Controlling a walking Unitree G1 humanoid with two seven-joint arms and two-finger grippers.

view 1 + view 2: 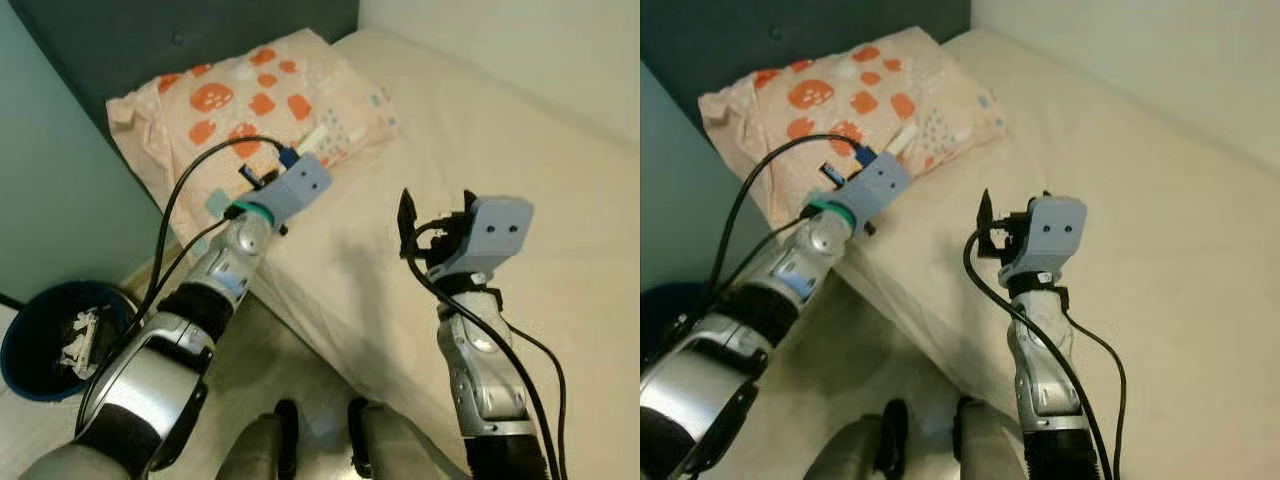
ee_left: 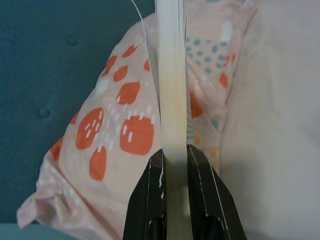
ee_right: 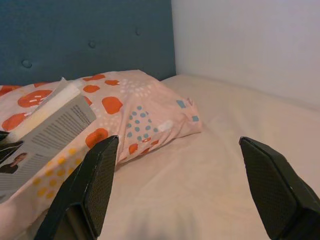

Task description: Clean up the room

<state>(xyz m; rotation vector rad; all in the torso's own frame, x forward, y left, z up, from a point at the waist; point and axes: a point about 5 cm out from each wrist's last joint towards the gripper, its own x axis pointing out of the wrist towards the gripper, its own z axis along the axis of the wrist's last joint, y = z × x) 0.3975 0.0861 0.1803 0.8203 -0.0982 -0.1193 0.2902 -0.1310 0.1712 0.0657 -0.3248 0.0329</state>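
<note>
Left wrist view shows your left tool clamped on a thin book, edge-on, held over the pillow at the bed's head corner. Your right tool is spread wide above bare mattress, just beside the pillow. A blue bin sits on the floor near the bed's side edge.

The pillow lies at the head of the bed, against the headboard; a bin sits on the floor to my left.
</note>
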